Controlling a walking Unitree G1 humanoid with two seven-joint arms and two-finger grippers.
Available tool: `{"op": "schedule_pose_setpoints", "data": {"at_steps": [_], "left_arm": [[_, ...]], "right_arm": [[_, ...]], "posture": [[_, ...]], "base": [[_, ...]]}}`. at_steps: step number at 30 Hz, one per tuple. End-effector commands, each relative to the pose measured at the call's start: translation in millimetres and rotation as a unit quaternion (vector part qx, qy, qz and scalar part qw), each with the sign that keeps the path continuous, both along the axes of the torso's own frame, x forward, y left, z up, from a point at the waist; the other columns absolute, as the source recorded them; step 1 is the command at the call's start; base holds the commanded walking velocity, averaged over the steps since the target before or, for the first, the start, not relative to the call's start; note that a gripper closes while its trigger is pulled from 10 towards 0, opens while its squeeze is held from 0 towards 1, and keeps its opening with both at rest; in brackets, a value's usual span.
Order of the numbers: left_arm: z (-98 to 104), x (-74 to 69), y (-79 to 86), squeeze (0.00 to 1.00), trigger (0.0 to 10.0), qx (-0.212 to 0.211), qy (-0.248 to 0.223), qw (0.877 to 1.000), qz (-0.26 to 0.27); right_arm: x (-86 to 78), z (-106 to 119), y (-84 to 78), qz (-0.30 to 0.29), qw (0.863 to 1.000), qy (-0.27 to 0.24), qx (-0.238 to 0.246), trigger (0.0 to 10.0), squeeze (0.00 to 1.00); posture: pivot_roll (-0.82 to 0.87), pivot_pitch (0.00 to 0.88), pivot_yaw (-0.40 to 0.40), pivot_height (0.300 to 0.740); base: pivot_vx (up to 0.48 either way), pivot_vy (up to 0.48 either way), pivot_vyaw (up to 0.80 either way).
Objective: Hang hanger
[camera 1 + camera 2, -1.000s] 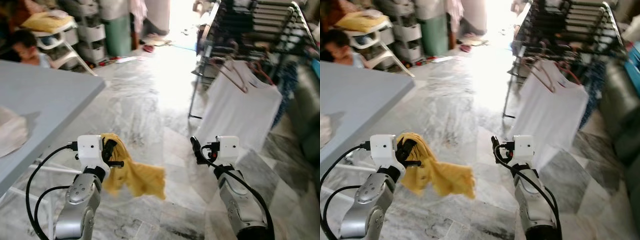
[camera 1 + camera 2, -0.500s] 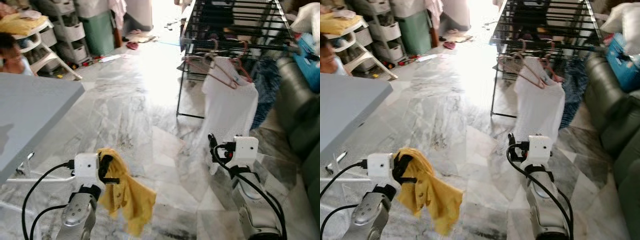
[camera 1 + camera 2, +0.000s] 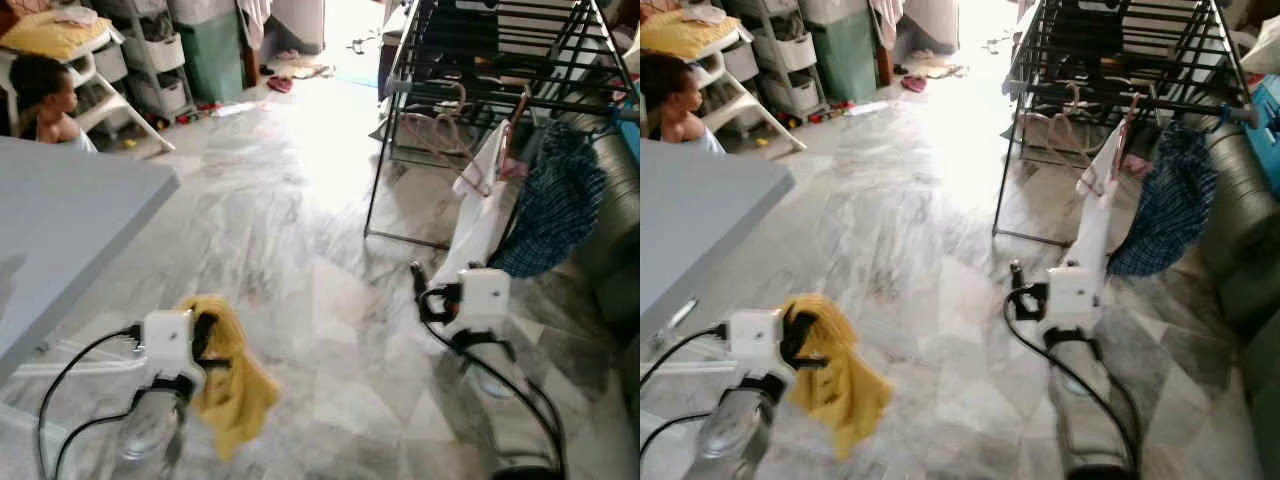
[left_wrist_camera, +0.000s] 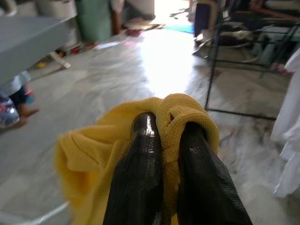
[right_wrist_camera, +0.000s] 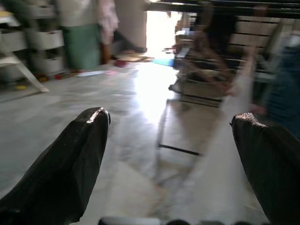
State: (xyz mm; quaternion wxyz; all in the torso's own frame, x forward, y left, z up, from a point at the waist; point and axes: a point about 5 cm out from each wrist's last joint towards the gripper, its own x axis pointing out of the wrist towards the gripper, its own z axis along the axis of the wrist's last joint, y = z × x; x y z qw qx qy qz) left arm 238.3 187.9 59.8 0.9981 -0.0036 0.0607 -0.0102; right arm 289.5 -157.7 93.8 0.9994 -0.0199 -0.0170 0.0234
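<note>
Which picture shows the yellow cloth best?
The left wrist view: the yellow cloth is close up, pinched between the left gripper fingers. Both eye views show it smaller, dangling from that gripper.

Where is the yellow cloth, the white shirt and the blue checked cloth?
yellow cloth (image 4: pixel 183 112): left wrist view, bunched fold between the fingers.
white shirt (image 3: pixel 478 215): left eye view, hanging body.
blue checked cloth (image 3: pixel 553 205): left eye view, middle.
</note>
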Motion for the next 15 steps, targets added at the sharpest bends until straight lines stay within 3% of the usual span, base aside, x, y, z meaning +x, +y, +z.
{"op": "schedule_pose_setpoints", "data": {"at_steps": [1,10,15], "left_arm": [[8.8,7.1,-12.3,0.0,10.0,-0.008,-0.025,0.999,-0.024],[7.0,9.4,-13.8,0.0,10.0,-0.008,-0.024,0.999,-0.029],[6.5,10.9,-14.3,0.0,10.0,-0.007,-0.023,0.999,-0.03]], "right_arm": [[-0.4,-0.1,-10.8,-0.014,1.0,0.002,-0.011,10.0,0.0],[1.5,-1.2,-9.4,-0.01,1.0,0.005,-0.014,10.0,0.0],[2.5,-2.1,-10.6,-0.01,1.0,0.006,-0.018,10.0,0.0]], "posture": [[0.01,0.0,0.016,0.74],[0.01,0.0,0.016,0.74],[0.01,0.0,0.019,0.74]], "base": [[0.431,0.0,-0.8],[0.428,0.0,0.0],[0.402,0.263,0.0]]}}
